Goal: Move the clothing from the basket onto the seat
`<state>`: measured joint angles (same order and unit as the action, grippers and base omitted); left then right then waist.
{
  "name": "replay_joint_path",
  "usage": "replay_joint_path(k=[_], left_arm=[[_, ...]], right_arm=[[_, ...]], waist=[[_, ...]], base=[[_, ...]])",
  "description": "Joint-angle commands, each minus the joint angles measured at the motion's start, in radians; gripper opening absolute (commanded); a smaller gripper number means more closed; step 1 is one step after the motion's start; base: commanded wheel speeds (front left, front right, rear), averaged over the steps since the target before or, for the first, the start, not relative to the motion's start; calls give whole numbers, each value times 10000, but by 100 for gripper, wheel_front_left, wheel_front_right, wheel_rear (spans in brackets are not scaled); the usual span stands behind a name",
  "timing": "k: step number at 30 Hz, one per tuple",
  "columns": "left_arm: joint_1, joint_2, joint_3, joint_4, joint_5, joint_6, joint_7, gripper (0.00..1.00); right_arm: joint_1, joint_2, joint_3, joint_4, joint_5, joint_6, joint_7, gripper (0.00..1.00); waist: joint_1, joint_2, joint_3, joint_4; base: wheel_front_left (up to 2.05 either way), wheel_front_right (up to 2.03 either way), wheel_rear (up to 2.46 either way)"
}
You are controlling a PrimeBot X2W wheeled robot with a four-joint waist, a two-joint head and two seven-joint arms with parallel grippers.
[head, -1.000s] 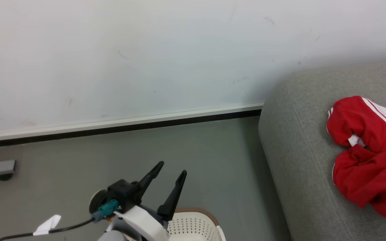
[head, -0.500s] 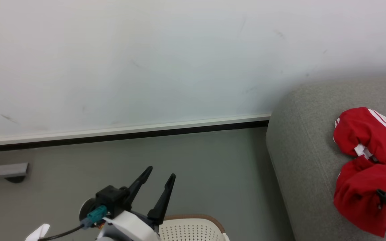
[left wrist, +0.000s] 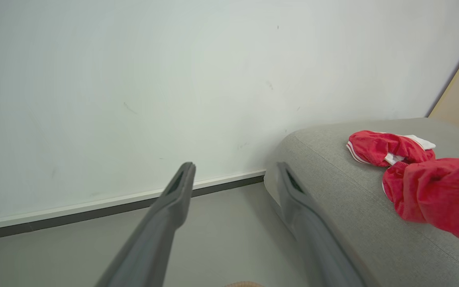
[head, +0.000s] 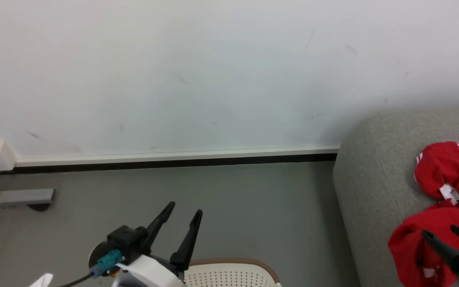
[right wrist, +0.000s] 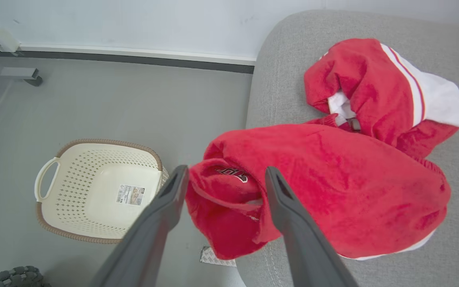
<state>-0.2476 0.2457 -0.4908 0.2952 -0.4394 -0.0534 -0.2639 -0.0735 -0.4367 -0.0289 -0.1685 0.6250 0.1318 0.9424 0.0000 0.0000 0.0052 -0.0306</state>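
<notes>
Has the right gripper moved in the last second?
Yes. The right gripper has come in from the lower right, leftward across the red clothing lying on the seat, with its jaws open.

Head faces wall (head: 213,71) — wrists probably nearer; all share seat (head: 367,207).

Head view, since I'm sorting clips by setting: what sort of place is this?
Probably a home-like room, or a mock-up of one: a grey upholstered seat with red clothing on it, an empty laundry basket on the grey floor, and a plain white wall.
</notes>
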Motion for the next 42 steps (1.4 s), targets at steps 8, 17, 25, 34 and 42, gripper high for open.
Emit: replay_joint_path(k=[8, 17, 25, 34, 42], left_arm=[[210, 55, 393, -176, 122, 40, -6, 100], [452, 159, 912, -401, 94, 195, -6, 100], [878, 319, 1972, -868, 8, 590, -6, 100], [1571, 257, 3347, -1476, 167, 1067, -6, 100], [2154, -210, 4411, -1725, 472, 1072, -6, 100]], right_arm=[[-275, 335, 1010, -55, 314, -24, -1294, 100], [-595, 332, 1676, 9, 252, -24, -3099, 100], [-938, 486, 2393, 524, -154, -22, -5787, 100], [-1081, 1136, 2556, 2106, -1025, -24, -8698, 100], [-1205, 1886, 2024, 3984, -1825, -22, -10755, 100]], waist=[[0, 0, -116, 321], [0, 0, -199, 503], [0, 0, -271, 632], [0, 0, -319, 850], [0, 0, -316, 964]], base=[[0, 0, 0], [0, 0, 0], [0, 0, 0], [0, 0, 0], [0, 0, 0]])
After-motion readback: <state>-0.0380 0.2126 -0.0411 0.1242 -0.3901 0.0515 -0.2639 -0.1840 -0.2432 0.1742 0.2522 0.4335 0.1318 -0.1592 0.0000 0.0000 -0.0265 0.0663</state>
